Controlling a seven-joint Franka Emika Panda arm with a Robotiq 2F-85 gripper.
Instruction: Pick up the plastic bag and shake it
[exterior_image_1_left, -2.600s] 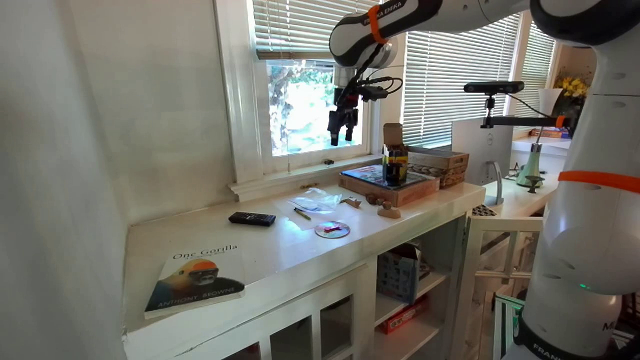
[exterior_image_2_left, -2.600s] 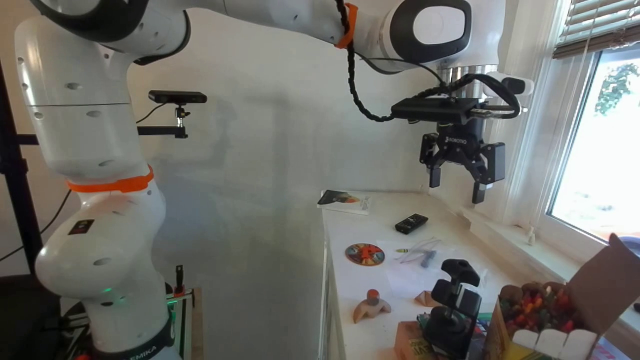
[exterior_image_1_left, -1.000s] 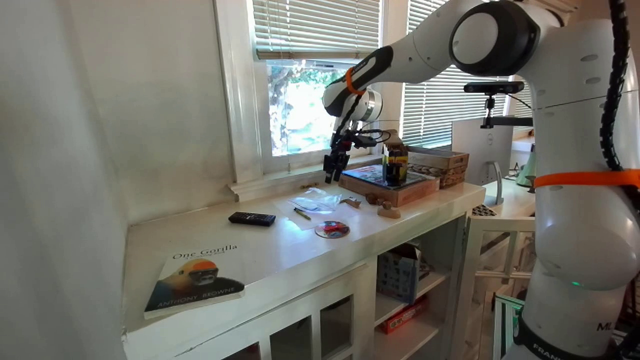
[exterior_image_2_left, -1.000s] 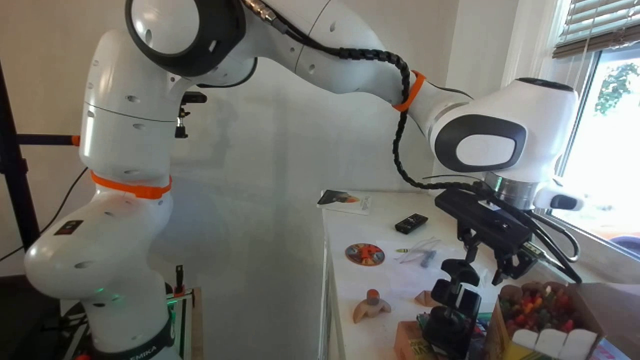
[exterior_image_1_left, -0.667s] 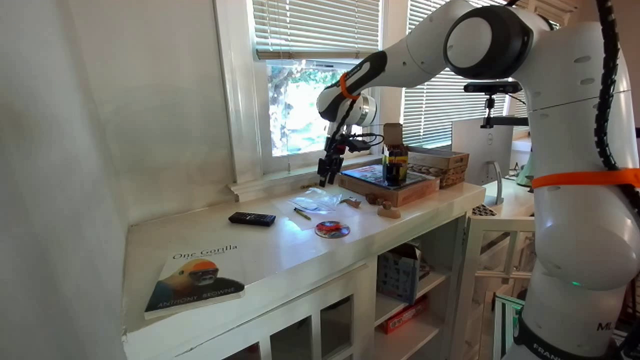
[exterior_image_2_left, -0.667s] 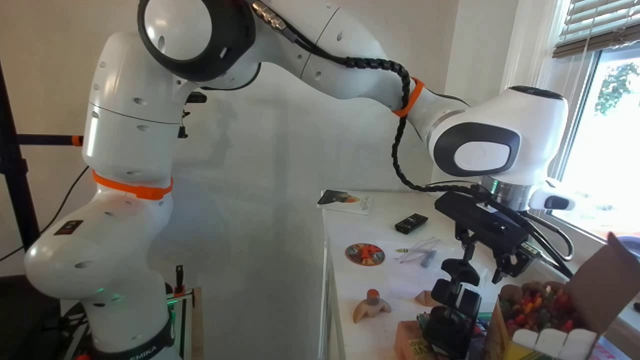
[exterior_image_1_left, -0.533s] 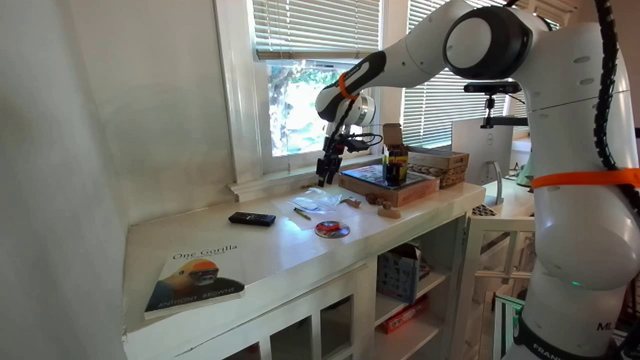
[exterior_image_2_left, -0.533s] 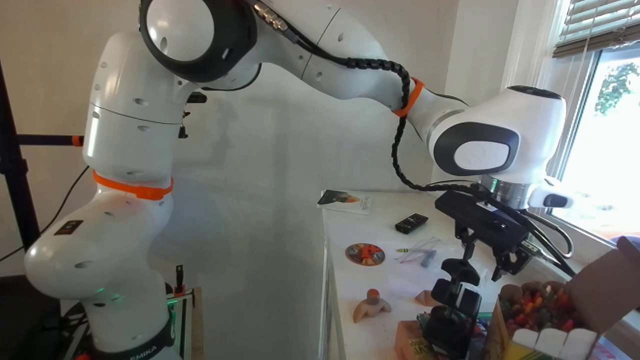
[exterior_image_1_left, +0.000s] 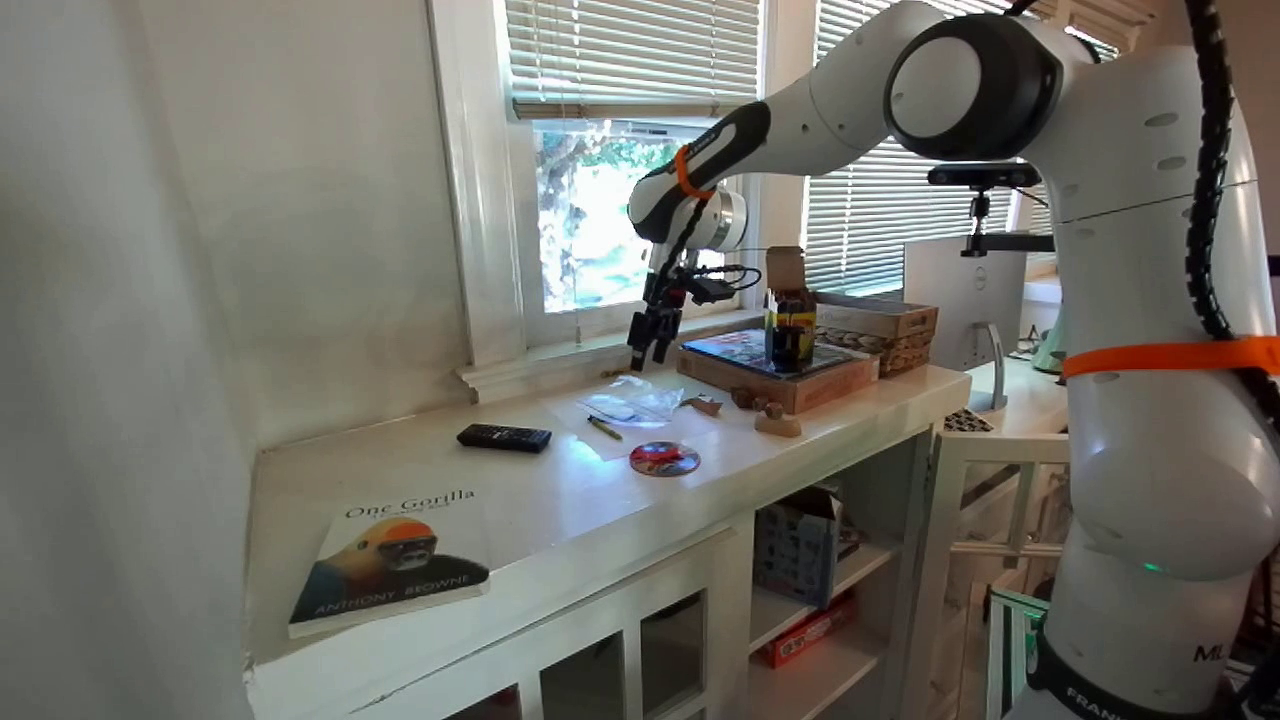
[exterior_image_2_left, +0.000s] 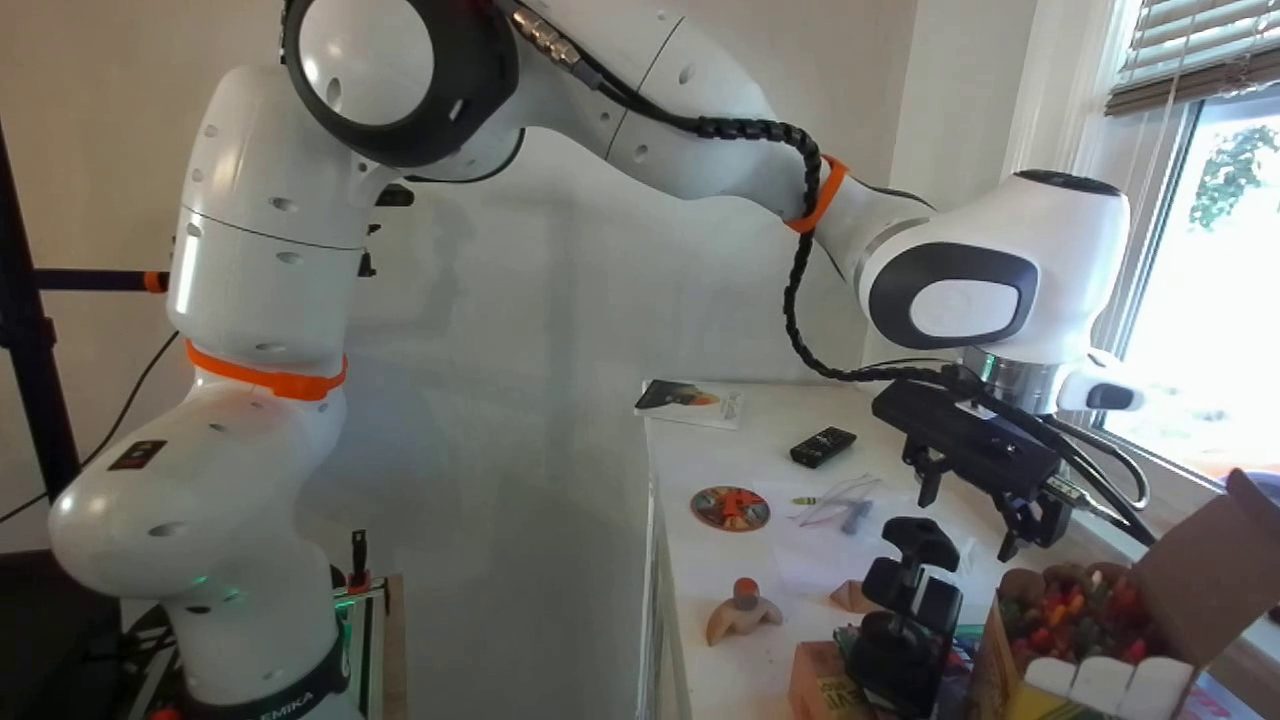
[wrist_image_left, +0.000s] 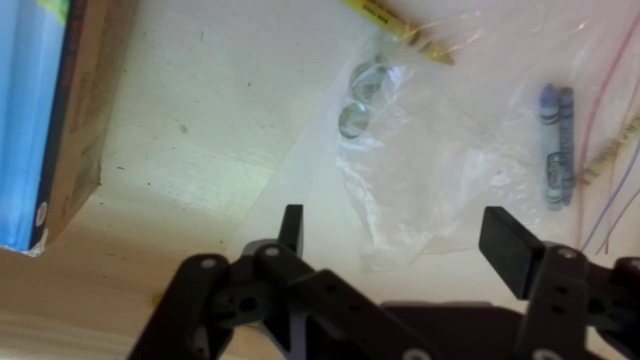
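One plastic bag (wrist_image_left: 430, 165); remote (exterior_image_1_left: 504, 438), exterior views only

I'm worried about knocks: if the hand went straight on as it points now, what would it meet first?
Probably the plastic bag, seen ahead of the open hand in the wrist view; depth is unclear, so perhaps the white sheet beside it.

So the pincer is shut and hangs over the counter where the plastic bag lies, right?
Not quite: the pincer is open, as the wrist view shows, its fingers wide apart. It does hang over the counter where the plastic bag lies.
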